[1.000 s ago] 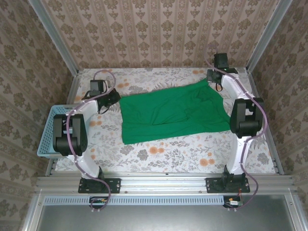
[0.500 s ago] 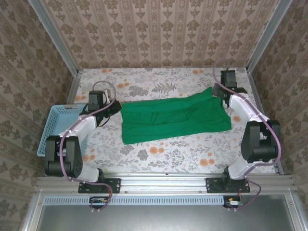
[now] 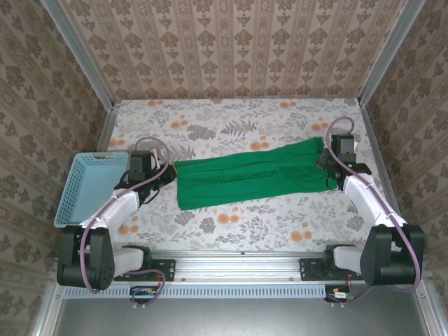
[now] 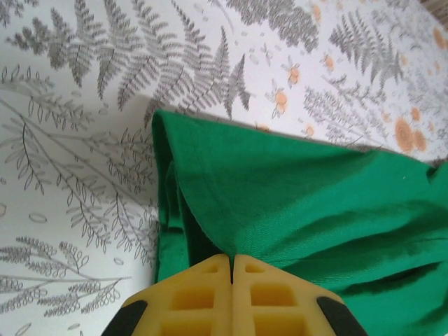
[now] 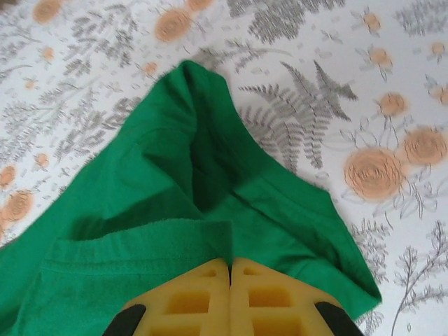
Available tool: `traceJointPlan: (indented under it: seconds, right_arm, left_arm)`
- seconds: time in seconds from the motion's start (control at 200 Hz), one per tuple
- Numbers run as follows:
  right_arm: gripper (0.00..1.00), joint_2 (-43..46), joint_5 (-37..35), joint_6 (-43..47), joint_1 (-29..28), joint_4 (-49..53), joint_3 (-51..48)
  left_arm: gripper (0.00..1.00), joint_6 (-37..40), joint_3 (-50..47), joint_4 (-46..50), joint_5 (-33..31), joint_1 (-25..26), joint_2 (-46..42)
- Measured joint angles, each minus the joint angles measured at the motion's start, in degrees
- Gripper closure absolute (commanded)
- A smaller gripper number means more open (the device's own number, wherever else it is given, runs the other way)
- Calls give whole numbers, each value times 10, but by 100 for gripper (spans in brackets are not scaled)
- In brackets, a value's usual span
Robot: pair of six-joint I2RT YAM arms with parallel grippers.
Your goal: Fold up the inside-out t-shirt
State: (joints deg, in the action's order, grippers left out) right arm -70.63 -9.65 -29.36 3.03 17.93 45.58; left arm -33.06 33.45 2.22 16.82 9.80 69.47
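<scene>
The bright green inside-out t-shirt (image 3: 252,179) lies stretched left to right across the flowered table as a long narrow band, its upper part folded down toward me. My left gripper (image 3: 172,171) is shut on the shirt's left end; in the left wrist view the yellow fingertips (image 4: 231,264) pinch a fold of green cloth (image 4: 294,203). My right gripper (image 3: 323,162) is shut on the shirt's right end; the right wrist view has its fingertips (image 5: 229,266) clamping a hemmed edge (image 5: 140,252), with the cloth bunched ahead of them.
A light-blue plastic basket (image 3: 78,189) stands at the table's left edge, beside the left arm. Patterned walls and metal posts enclose the table. Bare flowered tabletop (image 3: 231,119) lies behind the shirt and a strip (image 3: 245,224) in front of it.
Both grippers, shut on the shirt's ends, have moved toward me, bringing the upper edge down. The shirt has narrowed from a broad sheet into a long folded band.
</scene>
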Motion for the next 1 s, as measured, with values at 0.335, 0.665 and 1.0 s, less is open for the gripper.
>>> traceJointPlan:
  seconds: [0.335, 0.665, 1.0]
  right_arm:
    - [42, 11, 8, -62, 16, 33, -56]
    - [40, -79, 86, -51, -34, 24, 80]
    - [44, -341, 144, -69, -24, 15, 203]
  left_arm:
    - [52, -27, -20, 101, -63, 5, -35]
    - [53, -14, 125, 114, -77, 98, 30]
    - [53, -15, 142, 52, -36, 91, 221]
